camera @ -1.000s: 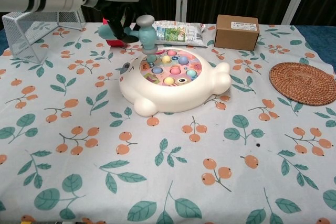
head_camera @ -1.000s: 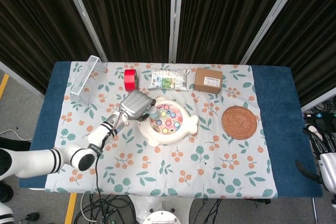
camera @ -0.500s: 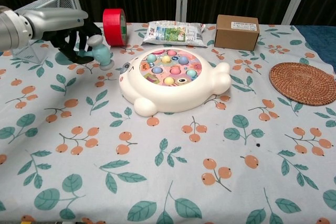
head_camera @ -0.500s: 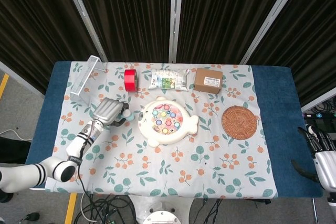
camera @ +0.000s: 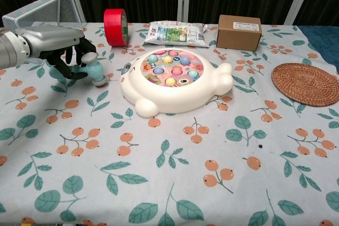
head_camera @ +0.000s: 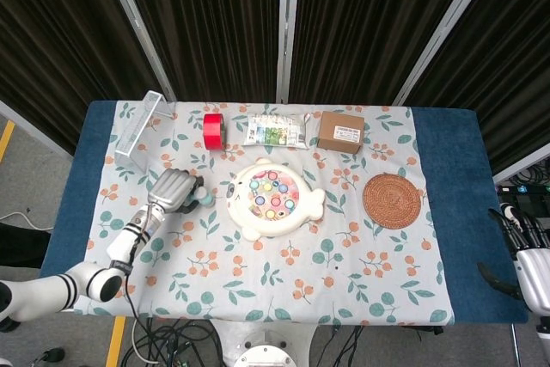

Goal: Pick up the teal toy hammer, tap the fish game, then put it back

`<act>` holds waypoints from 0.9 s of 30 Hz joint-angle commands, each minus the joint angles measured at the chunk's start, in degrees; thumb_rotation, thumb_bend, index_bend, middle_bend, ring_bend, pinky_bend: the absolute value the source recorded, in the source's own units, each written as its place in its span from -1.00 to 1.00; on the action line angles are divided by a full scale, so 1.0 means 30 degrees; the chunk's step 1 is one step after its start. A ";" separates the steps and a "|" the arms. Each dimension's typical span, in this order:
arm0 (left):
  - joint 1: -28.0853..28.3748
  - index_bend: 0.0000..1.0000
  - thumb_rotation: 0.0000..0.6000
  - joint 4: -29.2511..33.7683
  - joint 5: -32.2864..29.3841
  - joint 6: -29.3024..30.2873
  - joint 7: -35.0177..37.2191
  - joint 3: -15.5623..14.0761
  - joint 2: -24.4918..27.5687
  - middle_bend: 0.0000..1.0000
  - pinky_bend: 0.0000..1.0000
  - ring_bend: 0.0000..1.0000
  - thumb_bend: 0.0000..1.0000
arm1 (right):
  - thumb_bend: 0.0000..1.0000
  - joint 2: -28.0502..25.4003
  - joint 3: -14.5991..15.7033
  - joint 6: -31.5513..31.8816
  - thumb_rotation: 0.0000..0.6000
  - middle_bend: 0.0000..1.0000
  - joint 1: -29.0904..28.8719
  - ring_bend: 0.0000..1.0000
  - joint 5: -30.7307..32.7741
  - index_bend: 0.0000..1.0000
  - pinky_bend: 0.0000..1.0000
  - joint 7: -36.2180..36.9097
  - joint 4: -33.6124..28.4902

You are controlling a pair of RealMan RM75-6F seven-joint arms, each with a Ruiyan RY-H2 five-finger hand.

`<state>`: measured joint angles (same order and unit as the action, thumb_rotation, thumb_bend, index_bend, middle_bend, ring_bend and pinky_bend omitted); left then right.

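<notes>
My left hand (head_camera: 172,188) (camera: 66,56) grips the teal toy hammer (camera: 95,71) (head_camera: 203,199) just left of the fish game, low over the tablecloth. The hammer's grey head points down and toward the game; I cannot tell whether it touches the cloth. The white fish game (head_camera: 273,198) (camera: 174,82) with its coloured pegs sits mid-table, apart from the hammer. My right hand (head_camera: 526,259) hangs off the table's right edge in the head view, fingers apart and holding nothing.
A red tape roll (head_camera: 212,130) (camera: 115,26), a snack packet (head_camera: 275,130), and a cardboard box (head_camera: 340,131) (camera: 239,32) line the back. A wire rack (head_camera: 137,123) (camera: 37,11) stands back left. A woven coaster (head_camera: 392,200) (camera: 305,83) lies on the right.
My left hand carried the hammer off the fish game, leftward and down toward the cloth beside the game. The right hand stayed put.
</notes>
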<state>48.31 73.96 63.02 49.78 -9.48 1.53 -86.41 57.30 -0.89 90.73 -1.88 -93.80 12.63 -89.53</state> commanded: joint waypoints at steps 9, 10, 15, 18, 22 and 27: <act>-0.0409 -0.25 1.00 0.0415 -0.0336 -0.0477 -0.0840 0.0329 0.0214 -0.16 -0.17 -0.33 -0.44 | -0.64 -0.0020 -0.0002 0.0081 1.00 -0.64 0.0045 -1.00 0.0000 -0.86 -1.00 -0.0030 -0.0047; -0.0442 -0.26 1.00 0.0465 -0.0350 -0.0520 -0.0846 0.0355 0.0242 -0.17 -0.17 -0.34 -0.45 | -0.64 -0.0015 0.0002 0.0085 1.00 -0.64 0.0051 -1.00 0.0001 -0.86 -1.00 -0.0036 -0.0053; -0.0568 -0.31 1.00 0.0557 -0.0347 -0.0577 -0.0973 0.0565 0.0310 -0.23 -0.19 -0.39 -0.48 | -0.64 -0.0014 0.0001 0.0126 1.00 -0.64 0.0061 -1.00 -0.0037 -0.86 -1.00 -0.0093 -0.0093; -0.0551 -0.32 1.00 0.0431 -0.0427 -0.0728 -0.0992 0.0761 0.0273 -0.24 -0.19 -0.39 -0.48 | -0.64 -0.0020 -0.0008 0.0127 1.00 -0.64 0.0053 -1.00 -0.0042 -0.86 -1.00 -0.0132 -0.0130; -0.0443 -0.32 1.00 0.0363 -0.0600 -0.1065 -0.1130 0.0994 0.0320 -0.23 -0.19 -0.39 -0.48 | -0.64 -0.0029 -0.0018 0.0108 1.00 -0.64 0.0047 -1.00 -0.0021 -0.86 -1.00 -0.0196 -0.0169; -0.0279 -0.32 1.00 0.0285 -0.0817 -0.1382 -0.1371 0.1234 0.0289 -0.22 -0.19 -0.39 -0.49 | -0.64 -0.0028 -0.0029 0.0059 1.00 -0.64 0.0020 -1.00 -0.0002 -0.86 -1.00 -0.0195 -0.0194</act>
<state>47.41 74.87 60.63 45.69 -13.55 5.16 -85.52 57.22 -0.97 90.91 -1.82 -93.81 12.04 -90.11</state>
